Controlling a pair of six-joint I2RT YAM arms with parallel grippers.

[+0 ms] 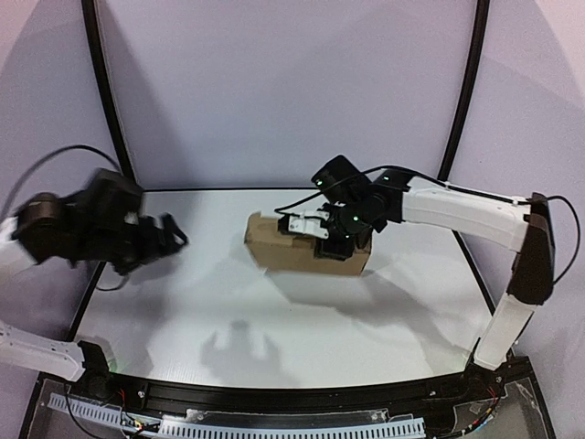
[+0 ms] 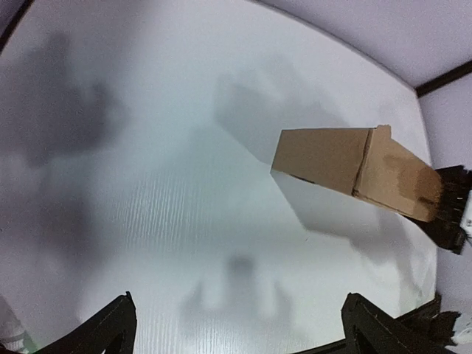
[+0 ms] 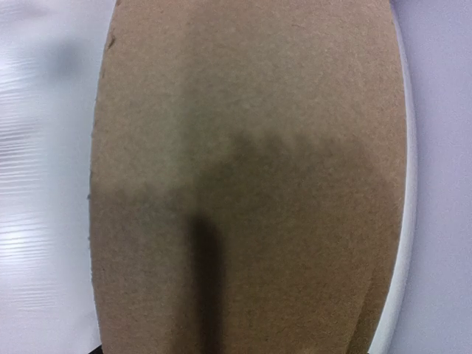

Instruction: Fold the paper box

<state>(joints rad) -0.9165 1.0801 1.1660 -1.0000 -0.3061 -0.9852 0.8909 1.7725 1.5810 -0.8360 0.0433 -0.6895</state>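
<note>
The paper box point(image 1: 291, 245) is a brown cardboard block, folded shut and held above the white table point(image 1: 228, 311), with its shadow on the table below it. My right gripper point(image 1: 335, 240) grips its right end from above. In the right wrist view the cardboard point(image 3: 251, 162) fills the middle of the frame and hides the fingers. In the left wrist view the box point(image 2: 346, 164) hangs at the right, with the right gripper point(image 2: 451, 214) at its far end. My left gripper point(image 1: 169, 238) is open and empty, raised at the left and well apart from the box, its fingertips point(image 2: 118, 328) spread wide.
Black curved frame rails point(image 1: 101, 82) rise at the back left and back right. The table's left edge point(image 1: 91, 293) lies under the left arm. The right arm's white link point(image 1: 466, 212) reaches in from the right side.
</note>
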